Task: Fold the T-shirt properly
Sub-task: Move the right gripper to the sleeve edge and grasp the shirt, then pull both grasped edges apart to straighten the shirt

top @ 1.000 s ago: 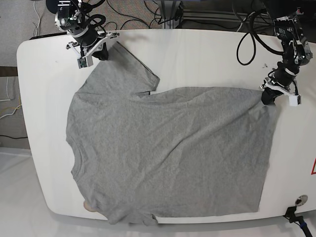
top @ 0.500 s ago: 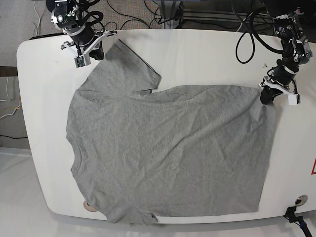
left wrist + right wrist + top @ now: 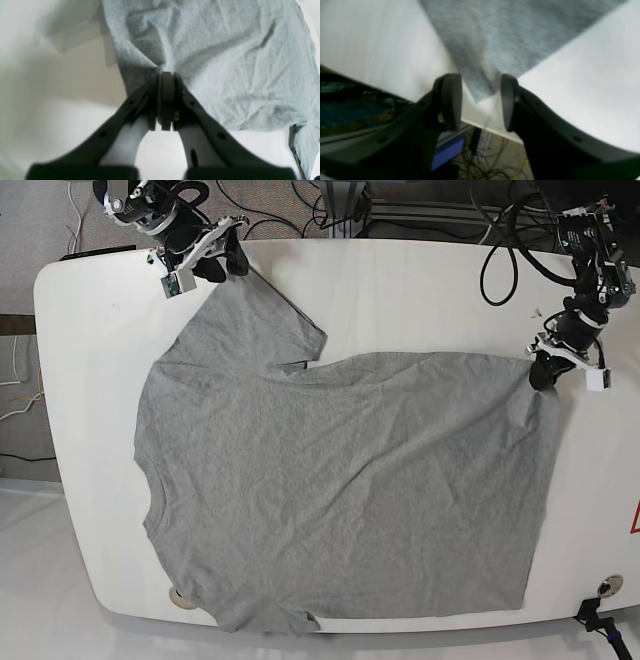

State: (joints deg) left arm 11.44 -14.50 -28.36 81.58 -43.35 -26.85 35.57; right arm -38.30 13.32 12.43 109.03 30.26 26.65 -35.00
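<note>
**Grey shirt spread flat, one corner pinched, one sleeve tip between parted jaws**

The table (image 3: 400,290), white and rounded at its corners, carries the T-shirt (image 3: 340,490), which lies spread across most of it, neck toward the table's left edge in the base view and hem toward its right edge. The near sleeve and the lowest strip of fabric reach the table's front rim, where part of them is cut off from sight.

The cloth looks light, soft and limp, creased all over; it will likely drape and sag the moment it is lifted, and drag rather than slide cleanly on the table. Judged from that, the sensible holds are at corners, hem edges and sleeve tips, where a thin layer can be pinched, not in the broad middle.

The left gripper (image 3: 545,372) stands at the shirt's far hem corner, its jaws pressed together on a gathered pinch of fabric, with wrinkles fanning out from the grip. The right gripper (image 3: 205,262) sits at the tip of the far sleeve, near the table's back edge; its jaws stand apart with the pointed sleeve end lying between them, and the pads appear clear of the cloth, though motion blur in the wrist view makes that hard to confirm.

Whether the shirt lies face up or face down cannot be told.
</note>
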